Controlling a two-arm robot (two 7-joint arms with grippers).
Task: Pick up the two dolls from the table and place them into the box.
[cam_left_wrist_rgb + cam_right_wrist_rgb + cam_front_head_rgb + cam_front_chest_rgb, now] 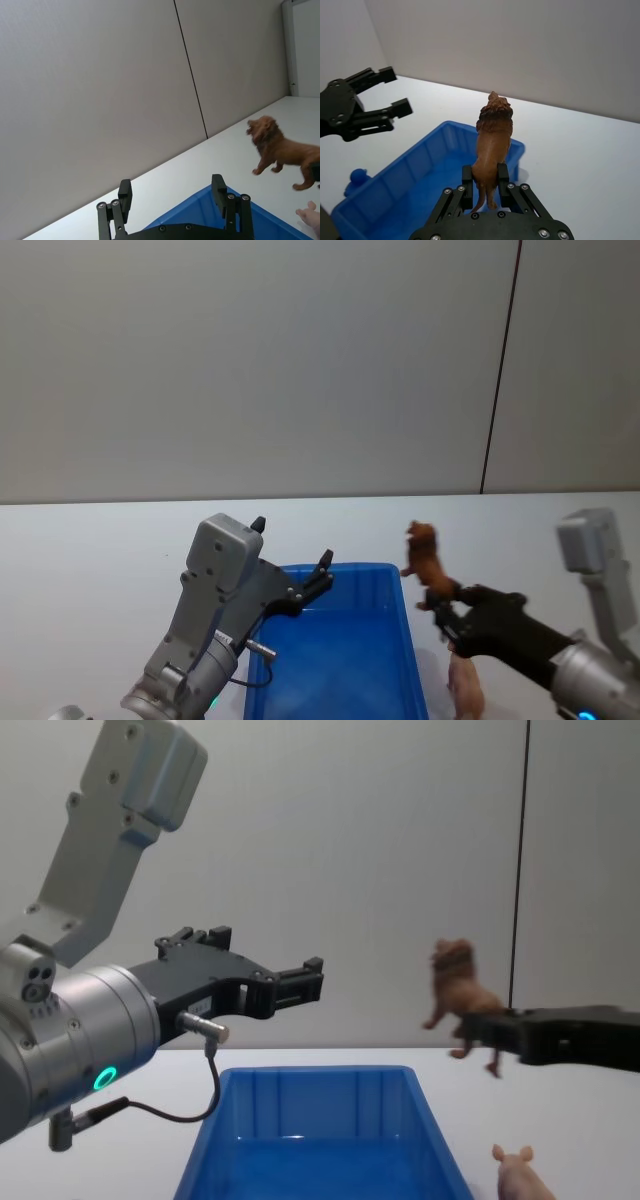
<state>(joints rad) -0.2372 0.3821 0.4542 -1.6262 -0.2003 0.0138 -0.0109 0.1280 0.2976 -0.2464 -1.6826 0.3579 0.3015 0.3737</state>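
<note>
A blue box (310, 1072) stands on the white table (570, 1115). The left gripper (308, 980) hangs in the air above the box's far wall, with its fingers apart. The right gripper (478, 1028) comes in from the right and holds a brown lion (458, 982) by its rear, high above the table. A pink pig (520, 1172) stands on the table just beside the box's right wall.

Lion doll (425, 558) aloft right of box (360, 568); pig doll (466, 688) below, apparently on table (90, 550).
</note>
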